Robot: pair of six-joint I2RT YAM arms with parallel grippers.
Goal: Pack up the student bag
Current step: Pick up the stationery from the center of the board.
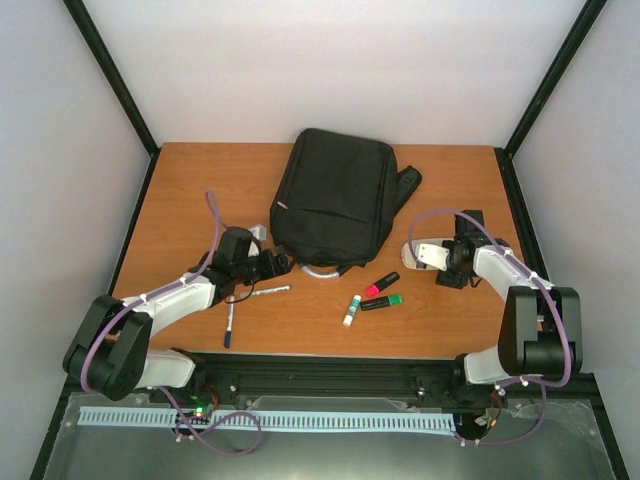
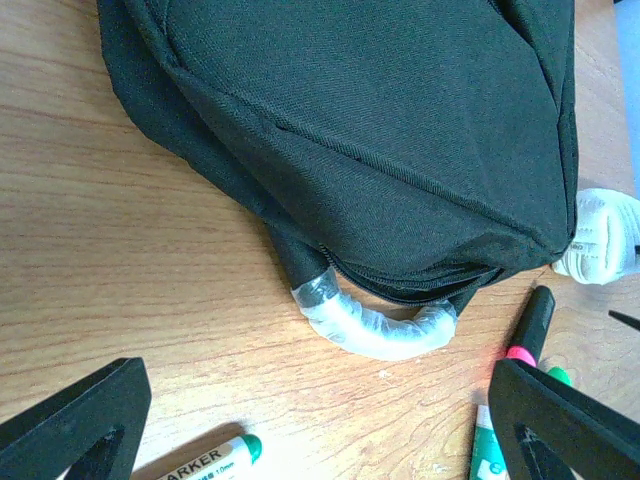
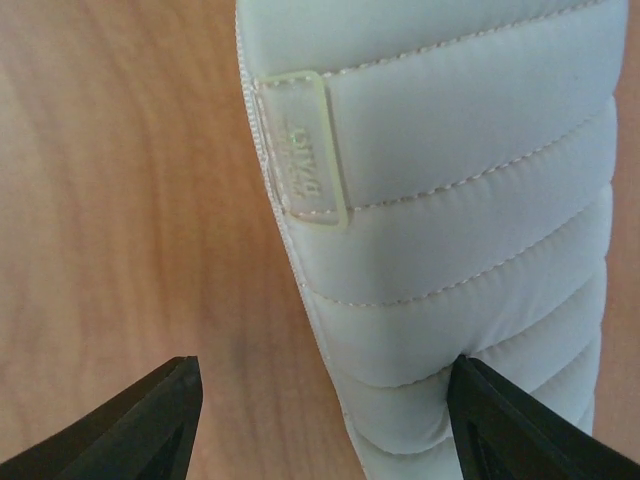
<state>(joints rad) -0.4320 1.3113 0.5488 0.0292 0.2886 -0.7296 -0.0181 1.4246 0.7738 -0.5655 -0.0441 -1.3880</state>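
Observation:
The black student bag (image 1: 335, 195) lies flat at the table's middle back, its grey loop handle (image 1: 320, 270) at the near end. My left gripper (image 1: 276, 265) is open and empty just left of the handle. In the left wrist view the handle (image 2: 375, 325) lies ahead of the gripper's (image 2: 320, 430) spread fingers, apart from them. My right gripper (image 1: 442, 265) is open over the right end of a beige ribbed pouch (image 1: 425, 253). In the right wrist view the pouch (image 3: 450, 250) lies under the right finger of the gripper (image 3: 320, 420) and reaches out past it.
A pink highlighter (image 1: 380, 284), a green highlighter (image 1: 382, 302) and a green-and-white marker (image 1: 351, 310) lie near the table's middle front. A white marker (image 1: 262, 292) and a blue pen (image 1: 228, 325) lie by the left arm. Black frame posts stand at both back corners.

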